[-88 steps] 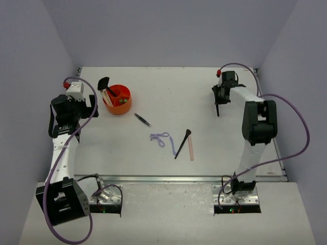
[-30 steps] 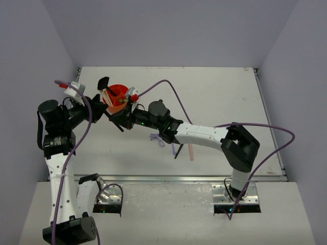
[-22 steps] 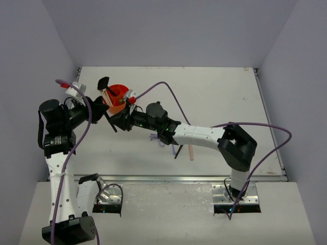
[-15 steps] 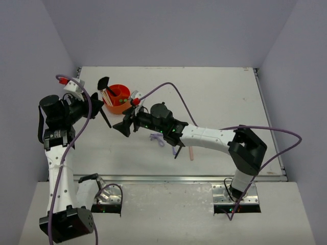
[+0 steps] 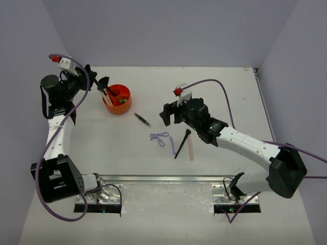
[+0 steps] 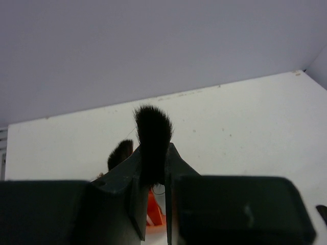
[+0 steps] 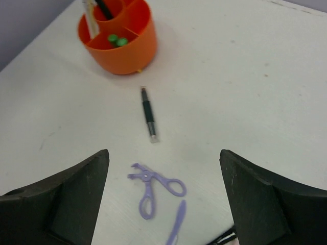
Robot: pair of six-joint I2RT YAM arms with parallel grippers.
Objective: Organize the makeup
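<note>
At the far-left corner of the table, the left gripper is clenching a black brush, handle pointing down toward the orange tub.

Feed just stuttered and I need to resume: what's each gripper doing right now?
Left gripper: shut on a black brush.
Right gripper: open, holding nothing.

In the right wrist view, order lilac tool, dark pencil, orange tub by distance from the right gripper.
1. lilac tool, just ahead of the right gripper.
2. dark pencil, farther, centre.
3. orange tub, farthest, upper left.
</note>
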